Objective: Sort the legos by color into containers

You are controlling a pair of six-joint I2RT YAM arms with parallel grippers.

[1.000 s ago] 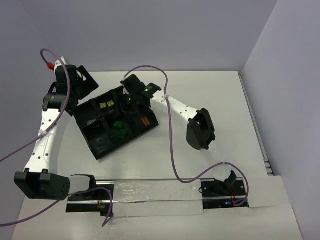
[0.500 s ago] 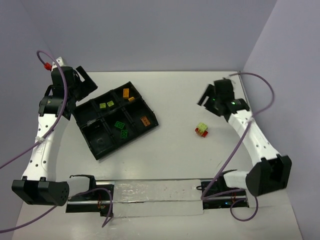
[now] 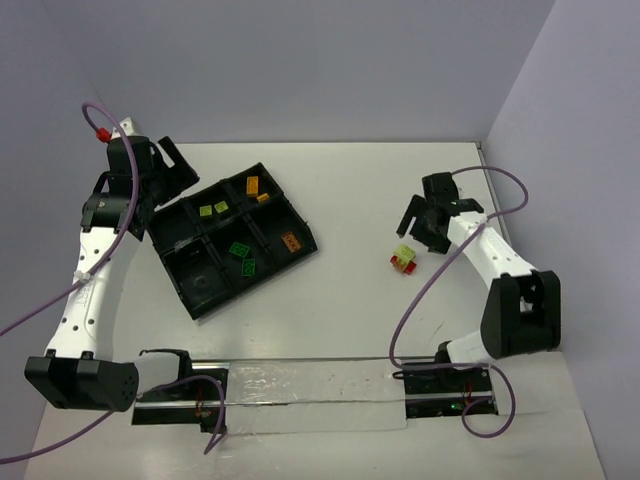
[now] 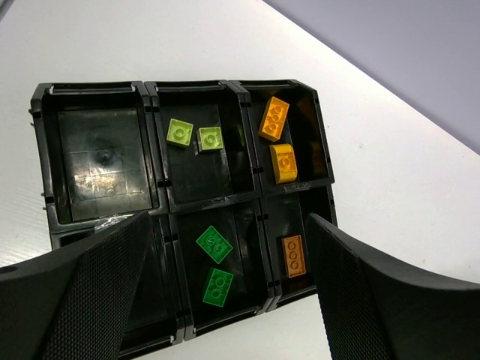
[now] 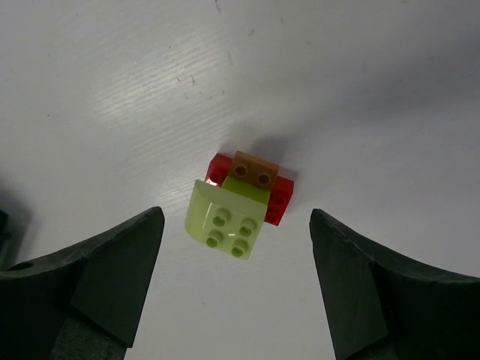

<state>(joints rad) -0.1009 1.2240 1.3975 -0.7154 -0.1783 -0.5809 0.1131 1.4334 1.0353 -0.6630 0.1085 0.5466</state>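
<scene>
**Q:** Where are the bricks lying?

**A:** Most are sitting in the black tray (image 4: pixel 159 180) on the left side of the white table (image 3: pixel 350 190). In the left wrist view, two yellow-green bricks (image 4: pixel 179 132) are sharing the middle compartment of the upper row. Two orange bricks (image 4: pixel 274 118) are resting in the compartment to their right. Two green bricks (image 4: pixel 214 244) are lying in the middle compartment of the lower row, and a single orange brick (image 4: pixel 293 256) is sitting alone in the compartment to the right of them.

**Q:** And the rest?

**A:** A small stacked cluster (image 5: pixel 240 196) is lying on the table at the right, well apart from the tray. A red piece is sitting at the bottom with a brownish-orange one on it, and a yellow-green piece is tilting off one side.

**Q:** What are the arms doing?

**A:** The left gripper (image 4: pixel 229 225) is hanging over the tray with its jaws spread wide, pinching nothing. The right gripper (image 5: pixel 235 217) is hovering directly over the cluster with its jaws also spread. One finger is showing on either side of the bricks, and neither is touching them.
</scene>
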